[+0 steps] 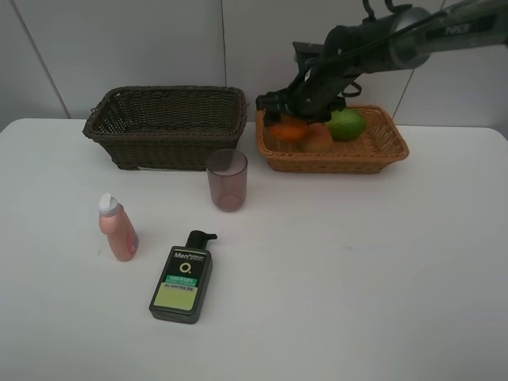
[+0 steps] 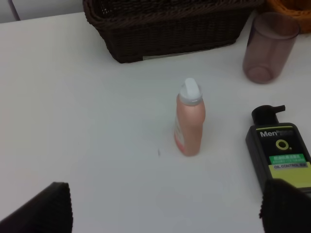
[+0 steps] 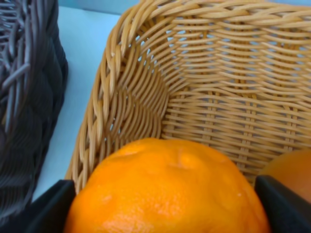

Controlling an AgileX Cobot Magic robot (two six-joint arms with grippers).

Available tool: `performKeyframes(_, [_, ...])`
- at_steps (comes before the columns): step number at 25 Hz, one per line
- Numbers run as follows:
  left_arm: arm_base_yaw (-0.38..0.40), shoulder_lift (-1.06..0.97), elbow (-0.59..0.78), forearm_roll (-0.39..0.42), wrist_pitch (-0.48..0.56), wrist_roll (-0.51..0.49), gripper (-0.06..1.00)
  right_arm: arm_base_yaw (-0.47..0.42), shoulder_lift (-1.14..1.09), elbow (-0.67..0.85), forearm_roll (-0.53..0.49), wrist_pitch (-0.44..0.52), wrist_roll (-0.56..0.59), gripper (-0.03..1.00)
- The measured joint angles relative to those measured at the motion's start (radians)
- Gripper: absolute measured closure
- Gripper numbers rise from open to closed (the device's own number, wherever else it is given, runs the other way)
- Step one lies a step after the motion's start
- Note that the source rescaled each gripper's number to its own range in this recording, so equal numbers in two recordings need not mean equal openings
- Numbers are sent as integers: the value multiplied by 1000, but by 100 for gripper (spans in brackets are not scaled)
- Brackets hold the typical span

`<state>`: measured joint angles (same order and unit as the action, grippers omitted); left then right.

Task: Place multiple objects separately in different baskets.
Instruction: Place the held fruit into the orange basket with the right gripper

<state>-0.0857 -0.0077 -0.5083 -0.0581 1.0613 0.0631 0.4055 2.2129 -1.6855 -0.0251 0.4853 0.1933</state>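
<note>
Currently: right gripper (image 3: 167,211) jaws clamped on orange (image 3: 165,170) inside tan basket (image 1: 341,163); left gripper (image 2: 165,208) jaws wide apart, near pink bottle (image 2: 189,121).

The left gripper (image 2: 167,196) stands wide open, nothing between its jaws. The right arm (image 1: 373,40) stretches out and angles downward. The right gripper (image 3: 165,206) has its jaws closed against either side of the orange (image 1: 290,128).

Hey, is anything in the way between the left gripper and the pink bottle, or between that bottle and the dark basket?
Nothing visible. Only bare table lies between the open left gripper and the pink bottle, and between that bottle and the dark basket. The pump bottle and the mauve cup sit off to the side.
</note>
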Motion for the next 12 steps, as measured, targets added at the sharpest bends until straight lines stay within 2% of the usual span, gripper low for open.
performKeyframes(1, [0,0,0,0,0,0,-6,0,0,0,0,-1,0,51])
performKeyframes(4, [0,0,0,0,0,0,-6,0,0,0,0,-8,0,24])
performKeyframes(5, [0,0,0,0,0,0,-6,0,0,0,0,-8,0,19])
performKeyframes(7, [0,0,0,0,0,0,-6,0,-1,0,0,-4,0,14])
performKeyframes(12, [0,0,0,0,0,0,-6,0,-61,0,1,82,0,12])
